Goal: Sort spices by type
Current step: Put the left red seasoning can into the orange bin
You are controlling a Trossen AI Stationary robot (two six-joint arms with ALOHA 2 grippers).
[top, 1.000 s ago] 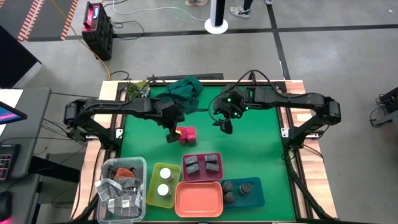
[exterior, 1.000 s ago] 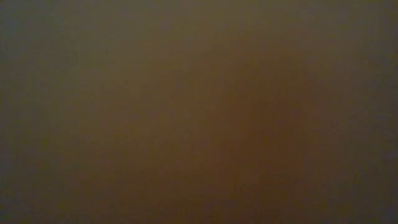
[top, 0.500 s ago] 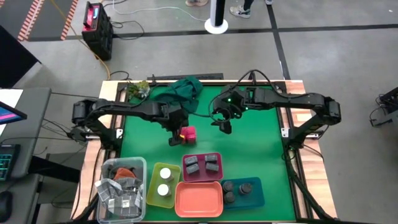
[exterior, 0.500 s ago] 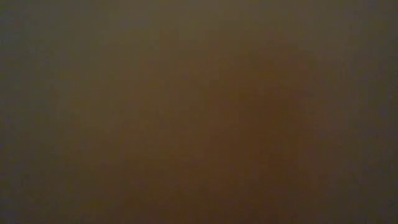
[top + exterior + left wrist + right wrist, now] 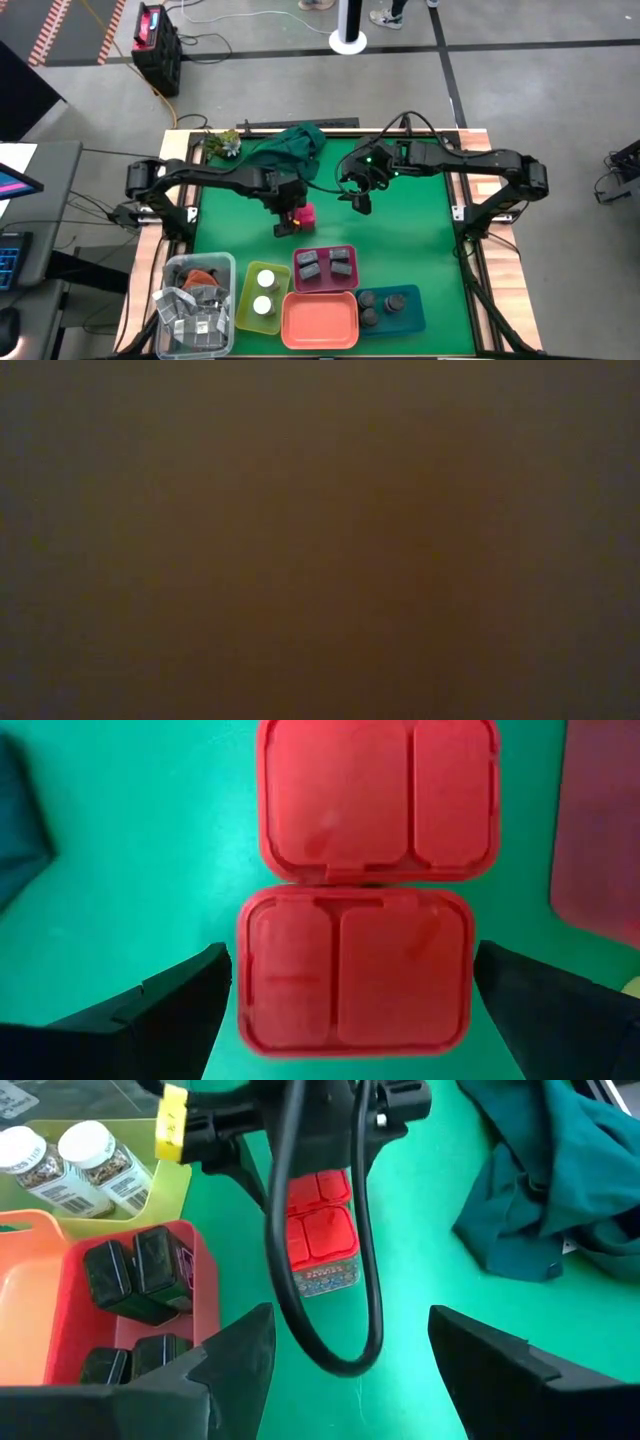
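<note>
A robotics lab: grey concrete floor (image 5: 520, 90), striped hazard tape (image 5: 55, 25), wood-edged test table (image 5: 175, 145).

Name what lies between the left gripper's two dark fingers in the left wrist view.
A red-lidded spice container sits between the open left gripper fingers, on bare green mat.

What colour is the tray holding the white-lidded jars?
Yellow-green: the tray shows best in the high view, with two white-lidded jars inside.

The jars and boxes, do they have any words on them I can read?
No words can be read.
White-lidded jars: labels with barcode stripes, print too small.
Red-lidded spice containers: speckled spice through clear sides, no readable label.
Dark boxes: label unreadable.
Yellow tag on the left arm: marks too small.
</note>
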